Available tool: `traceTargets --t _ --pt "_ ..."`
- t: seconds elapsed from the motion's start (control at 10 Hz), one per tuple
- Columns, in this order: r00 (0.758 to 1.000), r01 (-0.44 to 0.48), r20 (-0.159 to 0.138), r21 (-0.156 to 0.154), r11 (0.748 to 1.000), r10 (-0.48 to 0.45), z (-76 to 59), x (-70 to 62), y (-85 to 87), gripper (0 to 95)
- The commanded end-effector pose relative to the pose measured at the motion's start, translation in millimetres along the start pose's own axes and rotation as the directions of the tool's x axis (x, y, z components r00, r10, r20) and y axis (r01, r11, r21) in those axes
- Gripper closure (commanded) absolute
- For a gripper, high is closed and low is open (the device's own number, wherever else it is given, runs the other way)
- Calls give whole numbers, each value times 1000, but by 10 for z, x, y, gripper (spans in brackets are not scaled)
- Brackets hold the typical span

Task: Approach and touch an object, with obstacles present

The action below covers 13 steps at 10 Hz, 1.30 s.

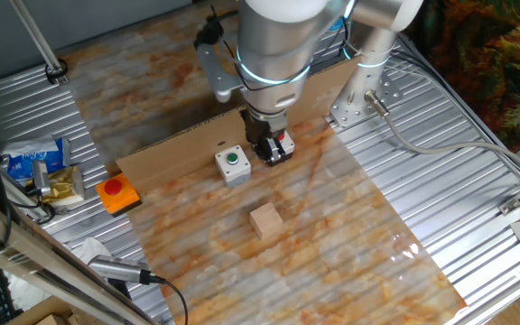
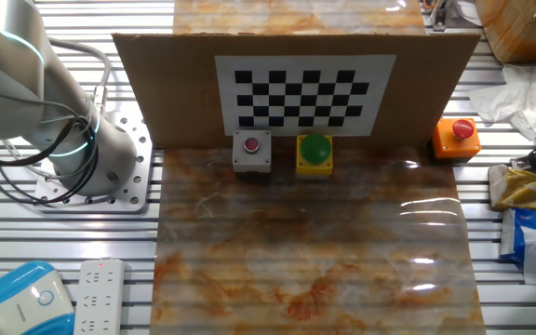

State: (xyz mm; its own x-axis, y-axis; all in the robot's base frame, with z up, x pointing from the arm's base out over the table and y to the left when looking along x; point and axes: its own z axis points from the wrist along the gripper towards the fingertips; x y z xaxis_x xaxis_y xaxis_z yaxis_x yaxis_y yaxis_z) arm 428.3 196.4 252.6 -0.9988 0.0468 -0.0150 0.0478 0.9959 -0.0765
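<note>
The light-tan wooden cube (image 1: 265, 219) sits on the marbled mat, toward the front. It does not show in the other fixed view. My gripper (image 1: 267, 152) hangs high behind the cube, right over the light grey box with the red button (image 1: 283, 144), apart from the cube. Its dark fingers are hard to make out against the box, so I cannot tell whether they are open. The white box with the green button (image 1: 232, 164) stands just left of the gripper. The brown cardboard strip (image 1: 174, 144) runs behind both boxes. The other fixed view shows both boxes (image 2: 251, 153) (image 2: 314, 154) before the cardboard (image 2: 156, 84), and no gripper.
A flat orange box with a red button (image 1: 117, 193) lies at the mat's left edge and also shows in the other fixed view (image 2: 456, 138). Snack packets (image 1: 36, 162) lie beyond it. The arm's base (image 1: 359, 95) and a cable (image 1: 422, 144) stand at the back right. A checkerboard (image 2: 305, 88) is on the cardboard.
</note>
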Motion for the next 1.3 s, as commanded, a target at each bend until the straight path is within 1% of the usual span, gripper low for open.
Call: traceTargets --t 0.1,0.4,0.6,0.7,0.9,1.0,1.1,1.2,1.3 --pt "1000 -3 14 2 1000 3 93 12 22 950" --pt "1000 -7 24 2 1000 7 237 61 36 950" --pt "1000 -8 23 5 1000 8 251 63 25 950" --pt "1000 -11 23 -4 1000 11 251 62 22 950" --pt "1000 -9 24 -8 1000 9 251 61 19 950" --pt "1000 -12 15 -25 1000 13 251 61 19 950" --pt "1000 -18 -1 -43 999 18 251 61 19 950" --pt "1000 -17 -16 -56 998 16 251 61 19 950" --pt "1000 -17 -22 -59 998 16 251 61 19 950"
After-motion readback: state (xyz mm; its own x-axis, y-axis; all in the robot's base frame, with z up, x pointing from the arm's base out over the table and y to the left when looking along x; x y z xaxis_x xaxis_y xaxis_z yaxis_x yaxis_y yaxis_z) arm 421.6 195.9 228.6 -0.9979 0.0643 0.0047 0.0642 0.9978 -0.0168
